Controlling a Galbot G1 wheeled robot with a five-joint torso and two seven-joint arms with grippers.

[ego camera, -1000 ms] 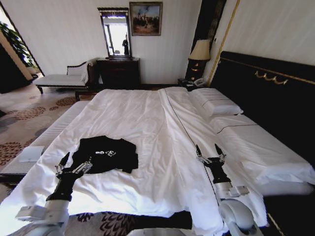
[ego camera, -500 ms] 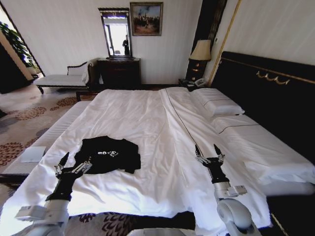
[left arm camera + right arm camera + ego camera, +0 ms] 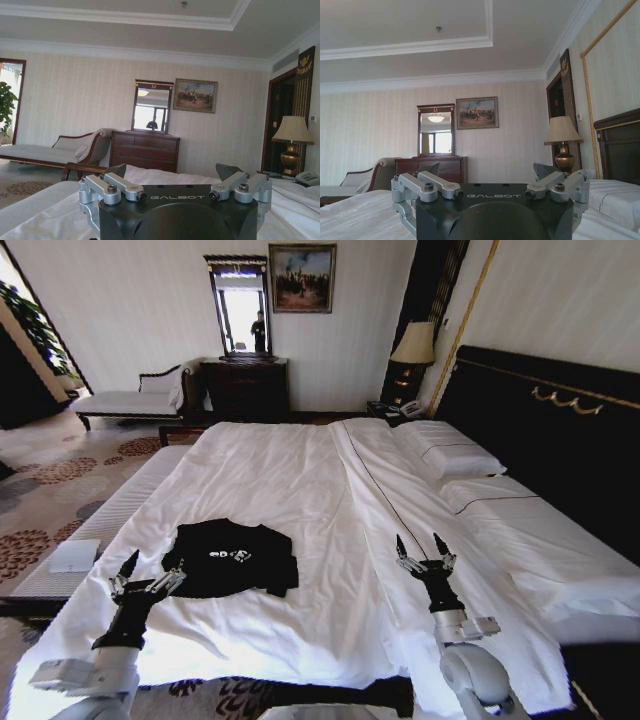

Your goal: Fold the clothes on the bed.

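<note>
Head view: small black short-sleeved T-shirt [image 3: 232, 559] w/ white chest lettering lies flat, slightly rumpled, on the big white-sheeted bed [image 3: 300, 470], near its foot edge. Left pincer [image 3: 146, 582] hovers just beside the shirt's near-left corner, fingers spread wide, holding nothing. Right pincer [image 3: 425, 557] is well apart from the shirt, over bare sheet on its far side, also wide open, empty.

Left wrist view: left pincer [image 3: 176, 181] splayed, nothing btwn fingers.

Right wrist view: right pincer [image 3: 490, 179] same.

Step looks like approach. To do it well: bring both pincers to shirt's edges, pinch only black fabric, not the sheet under it.
</note>
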